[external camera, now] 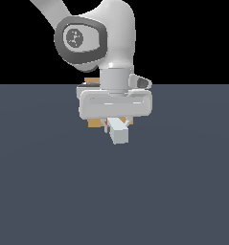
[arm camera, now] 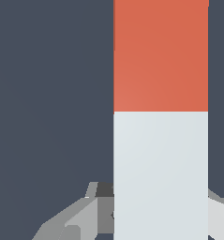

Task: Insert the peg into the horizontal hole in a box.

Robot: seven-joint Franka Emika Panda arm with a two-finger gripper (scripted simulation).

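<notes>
The end effector (external camera: 117, 125) grips the peg (external camera: 120, 132) at its white half, above the worktop (external camera: 49, 182). The box (external camera: 94, 123) sits just behind, mostly hidden by the arm; the hole is not visible.

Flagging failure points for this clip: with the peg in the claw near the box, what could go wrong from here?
1. The claw grips the peg on its white half, while the red half juts out beyond the grip; it could pivot on contact.
2. In the exterior view the arm hides most of the box, and the hole is not visible in either view, so alignment cannot be checked; the peg may hit the face.
</notes>
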